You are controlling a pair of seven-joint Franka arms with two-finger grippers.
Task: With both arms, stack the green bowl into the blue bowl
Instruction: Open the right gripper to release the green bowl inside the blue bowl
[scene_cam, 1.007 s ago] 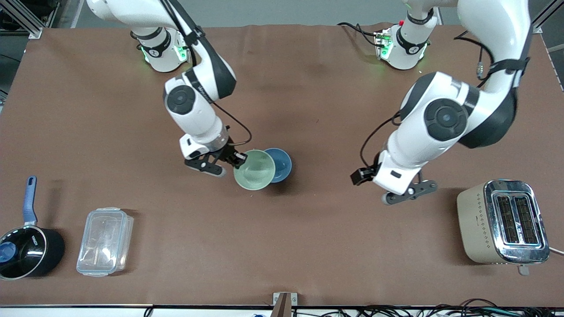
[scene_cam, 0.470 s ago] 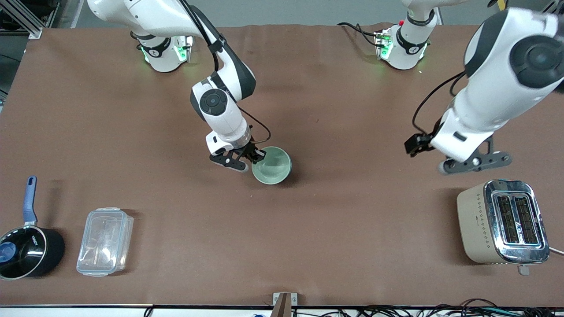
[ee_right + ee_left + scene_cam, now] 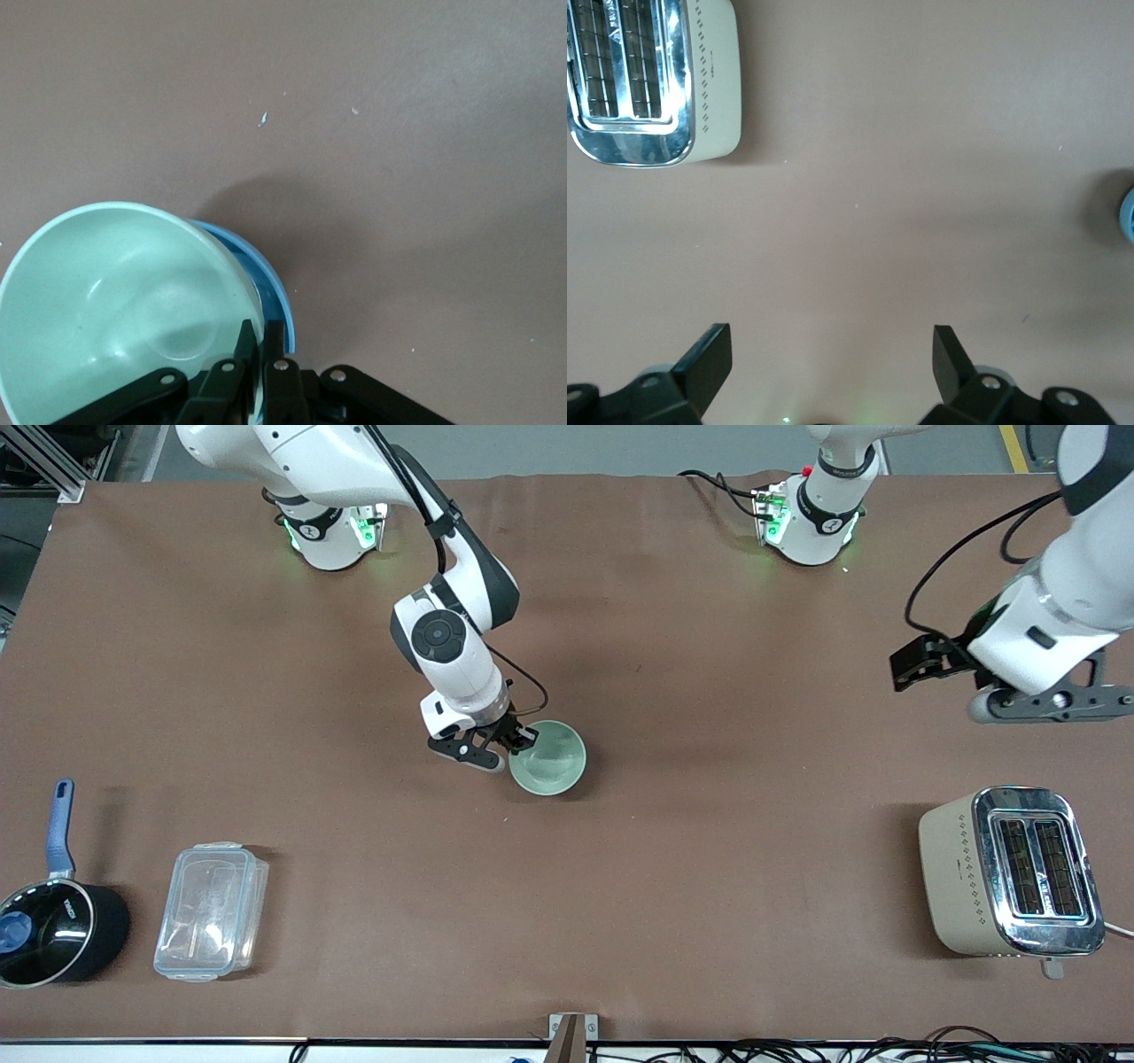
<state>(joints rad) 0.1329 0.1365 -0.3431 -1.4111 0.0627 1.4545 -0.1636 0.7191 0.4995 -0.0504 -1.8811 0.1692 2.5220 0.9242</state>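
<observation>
I count two bowls: one green bowl (image 3: 549, 757) and one blue bowl (image 3: 266, 283) under it. There is also one toaster (image 3: 1010, 872), one saucepan (image 3: 55, 930), and one clear plastic container (image 3: 211, 911).

Brown-covered bench, evenly lit.

The bench (image 3: 673, 886) wears a matte brown cover showing faint creases and soft shadows. Black cables (image 3: 886, 1052) trail along its edge nearest the front camera, where a small bracket (image 3: 572, 1036) sits. Grey floor (image 3: 567, 447) shows past the robots' bases, with aluminium framing (image 3: 53, 460) at one corner.
</observation>
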